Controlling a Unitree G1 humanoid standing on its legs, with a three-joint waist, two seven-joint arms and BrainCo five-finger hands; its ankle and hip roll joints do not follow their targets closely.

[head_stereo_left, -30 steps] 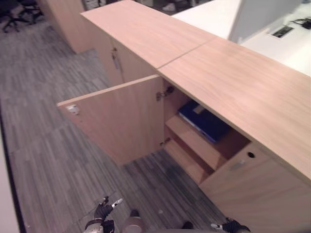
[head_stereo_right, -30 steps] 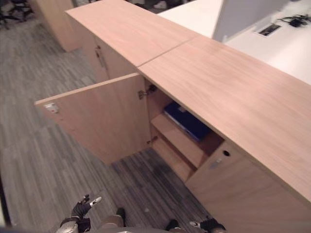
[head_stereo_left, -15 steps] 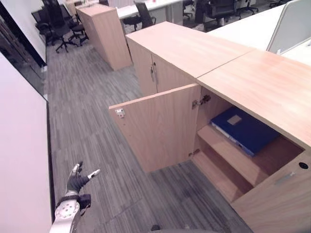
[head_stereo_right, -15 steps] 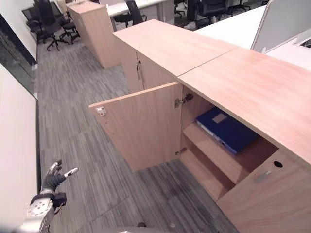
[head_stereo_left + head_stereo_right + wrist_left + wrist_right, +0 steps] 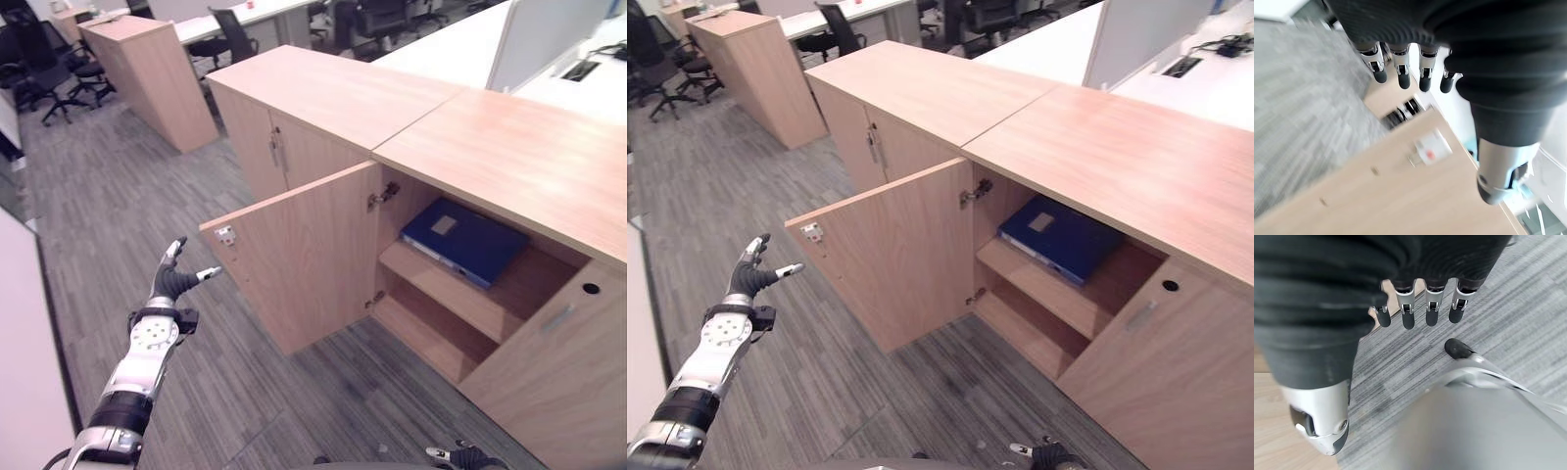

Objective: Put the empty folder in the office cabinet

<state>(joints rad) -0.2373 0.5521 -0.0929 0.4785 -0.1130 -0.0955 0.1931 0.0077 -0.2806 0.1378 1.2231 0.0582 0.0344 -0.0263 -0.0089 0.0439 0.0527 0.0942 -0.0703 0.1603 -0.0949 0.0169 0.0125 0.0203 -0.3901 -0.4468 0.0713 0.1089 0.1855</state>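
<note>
Grey carpet stretches under me, office chairs at its far end. My left hand is raised with fingers straight and holds nothing, just short of the free edge of the open cabinet door. My right hand hangs low by my side, fingers relaxed and empty. Inside the cabinet, the blue folder lies flat on the upper shelf. Swinging the door carelessly could jolt it, or I could miss the edge.

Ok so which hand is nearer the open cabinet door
Left. The left hand is raised beside the cabinet door, near its free edge, not touching; the right hand hangs low, further off.
</note>
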